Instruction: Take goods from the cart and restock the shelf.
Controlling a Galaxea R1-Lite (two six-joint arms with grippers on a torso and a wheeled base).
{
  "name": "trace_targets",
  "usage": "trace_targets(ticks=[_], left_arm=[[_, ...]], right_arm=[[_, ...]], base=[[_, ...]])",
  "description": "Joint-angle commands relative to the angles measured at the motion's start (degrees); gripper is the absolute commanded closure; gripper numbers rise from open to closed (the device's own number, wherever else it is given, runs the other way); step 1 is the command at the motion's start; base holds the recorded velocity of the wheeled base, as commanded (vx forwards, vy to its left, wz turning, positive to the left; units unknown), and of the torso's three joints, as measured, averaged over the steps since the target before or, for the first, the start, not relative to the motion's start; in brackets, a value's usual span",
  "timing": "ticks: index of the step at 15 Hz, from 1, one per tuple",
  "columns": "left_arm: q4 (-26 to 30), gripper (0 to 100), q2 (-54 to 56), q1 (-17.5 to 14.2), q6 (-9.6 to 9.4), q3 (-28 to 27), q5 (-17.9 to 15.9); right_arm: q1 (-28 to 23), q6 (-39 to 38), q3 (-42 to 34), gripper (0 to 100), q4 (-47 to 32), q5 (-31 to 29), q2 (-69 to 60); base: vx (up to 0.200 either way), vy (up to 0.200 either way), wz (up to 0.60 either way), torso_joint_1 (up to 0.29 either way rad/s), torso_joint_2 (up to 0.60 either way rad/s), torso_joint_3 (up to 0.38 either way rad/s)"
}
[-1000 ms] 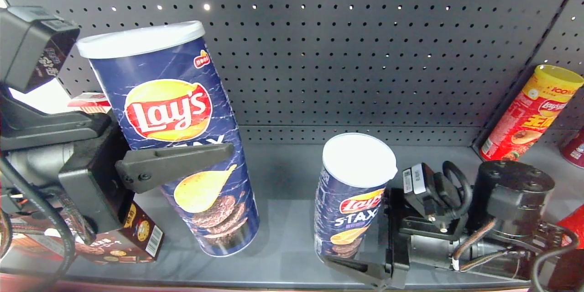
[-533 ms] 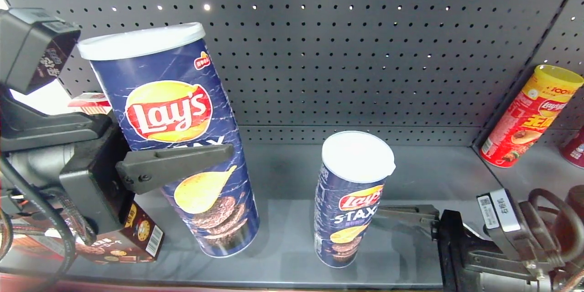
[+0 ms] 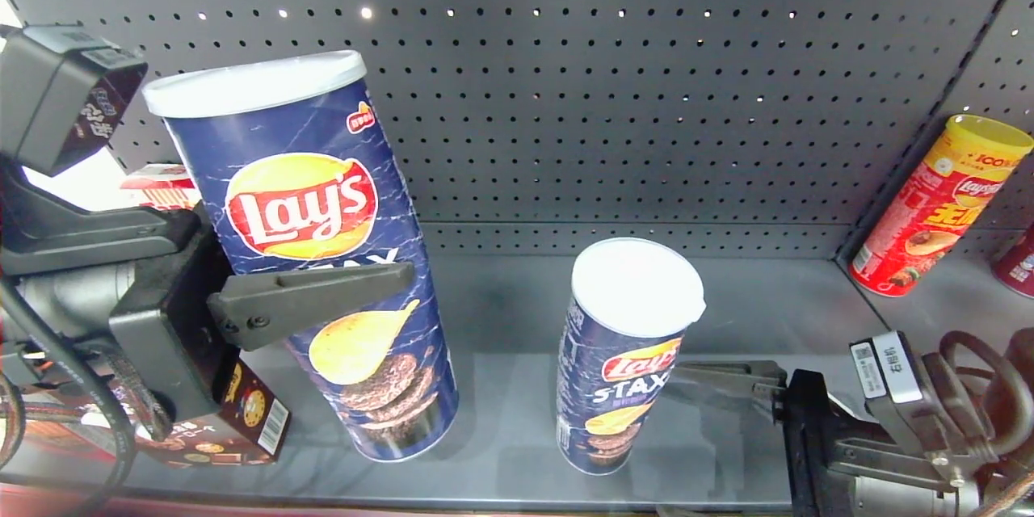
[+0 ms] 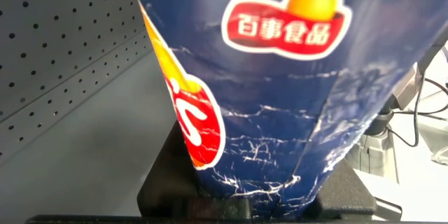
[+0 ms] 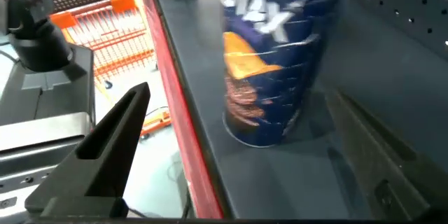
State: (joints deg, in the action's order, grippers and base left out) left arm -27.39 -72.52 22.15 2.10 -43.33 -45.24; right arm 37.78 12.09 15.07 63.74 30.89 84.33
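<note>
Hold softly round the middle of the big chip can, likely light, slippery and easy to dent, pinched tilted by the left gripper left of the small can, with the right gripper spread wide just right of it.

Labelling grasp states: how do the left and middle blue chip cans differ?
The left can is clamped in the left gripper; the middle can stands free on the shelf, the open right gripper not touching it. The left can is beside a brown box; the middle can stands alone. Both: blue wrap, white lid.
</note>
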Motion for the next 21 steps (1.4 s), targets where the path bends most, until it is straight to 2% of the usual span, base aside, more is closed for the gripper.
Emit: trace_targets(ticks=[1, 9, 21], left_arm=[[0.0, 100, 0.0, 0.0, 0.01, -0.1, 0.0], [0.0, 100, 0.0, 0.0, 0.01, 0.0, 0.0], [0.0, 100, 1.2, -0.1, 0.01, 1.4, 0.0]], right_arm=[[-0.4, 0.0, 0.6, 0, 0.1, 0.0, 2.3], [0.0, 0.1, 6.0, 0, 0.4, 0.1, 7.5], [2.2, 1.0, 3.8, 0, 0.5, 0.7, 5.6]], base=[[0.000, 0.000, 0.00, 0.000, 0.00, 0.000], [0.000, 0.000, 0.00, 0.000, 0.00, 0.000], [0.000, 0.000, 0.00, 0.000, 0.00, 0.000]])
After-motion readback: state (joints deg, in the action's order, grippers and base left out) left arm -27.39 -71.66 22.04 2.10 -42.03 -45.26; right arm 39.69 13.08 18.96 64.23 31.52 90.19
